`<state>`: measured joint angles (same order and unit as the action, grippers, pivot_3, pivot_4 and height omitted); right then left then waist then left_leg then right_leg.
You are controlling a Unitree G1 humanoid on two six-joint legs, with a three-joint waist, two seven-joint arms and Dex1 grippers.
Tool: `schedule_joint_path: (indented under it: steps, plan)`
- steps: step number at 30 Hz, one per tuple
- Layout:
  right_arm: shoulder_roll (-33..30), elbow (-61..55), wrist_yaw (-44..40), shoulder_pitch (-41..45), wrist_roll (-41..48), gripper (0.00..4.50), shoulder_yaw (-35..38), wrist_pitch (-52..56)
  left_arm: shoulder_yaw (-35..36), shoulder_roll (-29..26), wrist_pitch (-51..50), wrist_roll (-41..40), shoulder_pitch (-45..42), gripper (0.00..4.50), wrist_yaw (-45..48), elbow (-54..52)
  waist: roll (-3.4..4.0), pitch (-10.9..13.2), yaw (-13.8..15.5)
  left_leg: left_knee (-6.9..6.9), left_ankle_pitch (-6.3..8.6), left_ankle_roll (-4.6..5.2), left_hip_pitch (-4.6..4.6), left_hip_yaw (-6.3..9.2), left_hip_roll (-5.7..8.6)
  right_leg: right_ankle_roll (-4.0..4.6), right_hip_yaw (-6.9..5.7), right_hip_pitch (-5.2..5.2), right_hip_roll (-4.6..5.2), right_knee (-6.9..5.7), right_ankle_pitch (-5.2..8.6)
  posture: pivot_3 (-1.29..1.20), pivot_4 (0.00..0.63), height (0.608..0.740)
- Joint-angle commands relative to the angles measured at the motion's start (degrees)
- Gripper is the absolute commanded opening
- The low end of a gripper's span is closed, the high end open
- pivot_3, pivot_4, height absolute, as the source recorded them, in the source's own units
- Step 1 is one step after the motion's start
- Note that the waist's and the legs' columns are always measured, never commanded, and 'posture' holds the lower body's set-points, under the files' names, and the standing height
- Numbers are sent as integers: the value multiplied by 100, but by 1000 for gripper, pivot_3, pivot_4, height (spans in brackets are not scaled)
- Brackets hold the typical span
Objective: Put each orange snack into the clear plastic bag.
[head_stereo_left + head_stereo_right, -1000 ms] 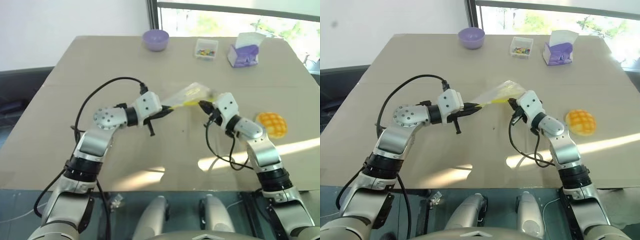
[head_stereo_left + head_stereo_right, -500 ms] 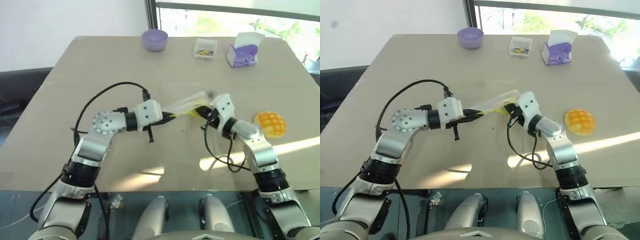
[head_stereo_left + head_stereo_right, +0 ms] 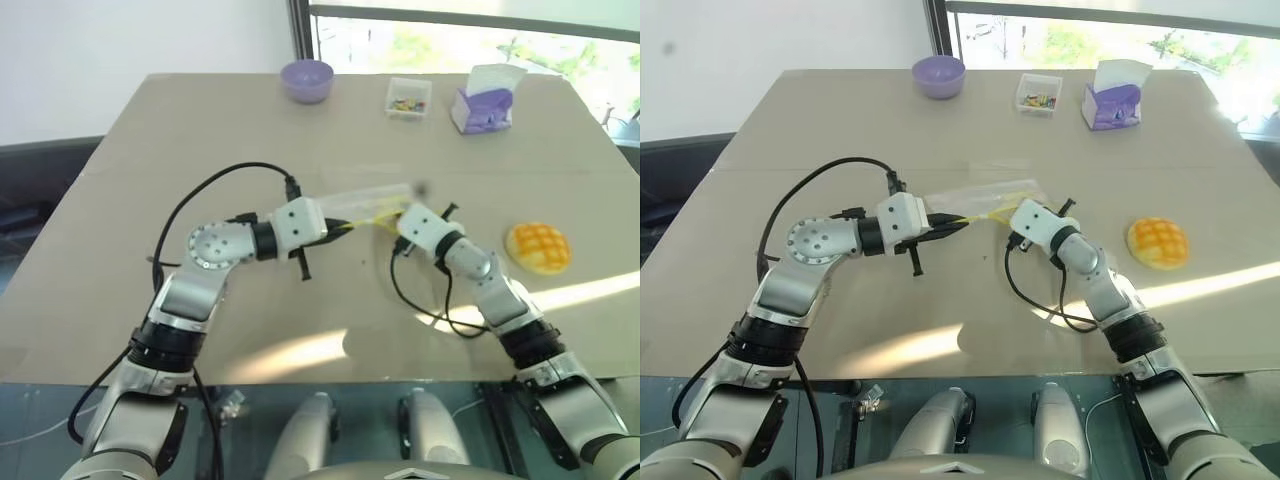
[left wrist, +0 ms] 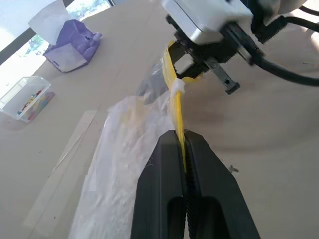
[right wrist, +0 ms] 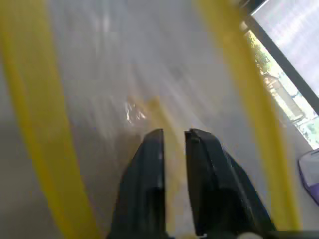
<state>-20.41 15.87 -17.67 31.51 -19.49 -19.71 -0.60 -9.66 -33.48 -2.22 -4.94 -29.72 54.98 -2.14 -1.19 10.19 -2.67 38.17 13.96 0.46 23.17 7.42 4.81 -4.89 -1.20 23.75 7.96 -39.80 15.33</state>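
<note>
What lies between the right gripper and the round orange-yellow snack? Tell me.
Bare tan tabletop, by the right eye view: nothing lies between the right gripper and the round orange-yellow snack.

A: Far edge of the tan table (image 3: 200, 140): a purple bowl (image 3: 307, 78), then a small clear box (image 3: 409, 97) of colourful bits.

B: Purple-and-white tissue box (image 3: 485, 102) just beyond, tissue sticking up. All three well apart.

The table (image 3: 200, 130) is overlooked from the head by both eye views; the clear plastic bag (image 4: 129, 149) is viewed closely from each wrist.
</note>
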Motion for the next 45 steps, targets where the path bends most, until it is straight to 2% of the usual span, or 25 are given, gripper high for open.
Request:
schedule_joint_path:
  steps: [1, 6, 12, 19, 23, 26, 28, 30, 38, 44, 45]
  plan:
    - [-44, -7, 179, 109, -331, 2158, -109, -367, 58, 1, 87, 102, -151, 0, -132, 81, 0, 0, 5, 0, 0, 0, -1, -1, 0, 0, 1, 0, 0, 0, 0, 0, 150, 740]
    - [-161, -83, 536, 94, -646, 4462, 67, -497, 76, 38, -4, 282, -242, 0, -367, 342, -1, 0, 24, -1, 0, 1, -11, -4, 0, -1, 5, -11, 0, 1, 0, 0, 150, 740]
    - [-408, -634, 111, -151, -116, 4462, 496, -573, 113, 116, -204, 394, -342, 0, -604, 483, -1, 0, 30, -5, 0, 1, -14, -6, 0, -1, 9, -13, 0, 2, 0, 0, 150, 740]
    - [-558, -1847, -839, -732, 1105, 4462, 1184, 146, 225, 243, -564, 299, -553, 0, -827, 617, -1, 0, 29, -7, 10, 17, -19, -10, -1, -1, 11, -16, -1, 3, 0, 0, 150, 740]
    - [-315, -2563, -678, -1136, 1736, 4462, 1806, 777, 231, 294, -591, 274, -616, 0, -859, 642, -2, 0, 42, -8, 9, 16, -20, -8, -3, -1, 10, -18, -1, 3, 0, 0, 150, 740]
    - [-430, -2920, -438, -1640, 1748, 4462, 2330, 1212, 246, 305, -569, 262, -630, 0, -859, 672, -2, 0, 56, -8, 8, 14, -19, -10, 0, -3, 13, -19, 0, 5, -1, 0, 150, 740]
    - [-522, -3039, -36, -2065, 1478, 4462, 2775, 1731, 255, 319, -558, 254, -650, 0, -855, 693, -1, 1, 104, -8, 10, 17, -19, -9, 1, -3, 11, -19, 0, 6, -1, 0, 150, 740]
    - [-511, -3047, 128, -2335, 1614, 4462, 3228, 2322, 253, 332, -538, 255, -669, 0, -841, 723, -1, 0, 109, -8, 11, 19, -22, -14, 0, -3, 15, -19, 0, 3, -1, 0, 150, 740]
    - [-191, -2904, 753, -2448, 1798, 4462, 3807, 3321, 228, 332, -509, 263, -708, 0, -781, 776, 0, 0, 62, -13, 15, 26, -36, -31, -7, -4, 33, -19, -4, -1, -2, 0, 150, 740]
    - [238, -2773, 815, -2343, 2577, 4462, 4328, 4077, 238, 322, -546, 245, -672, 0, -775, 721, -5, -3, 107, -13, 15, 26, -36, -32, -4, -8, 34, -24, -3, 6, -4, 0, 150, 740]
    - [288, -2743, 824, -2319, 2685, 4227, 4407, 4139, 239, 324, -551, 241, -670, 0, -777, 715, -5, -3, 110, -13, 15, 26, -36, -30, -5, -8, 33, -25, -3, 6, -4, 0, 150, 740]
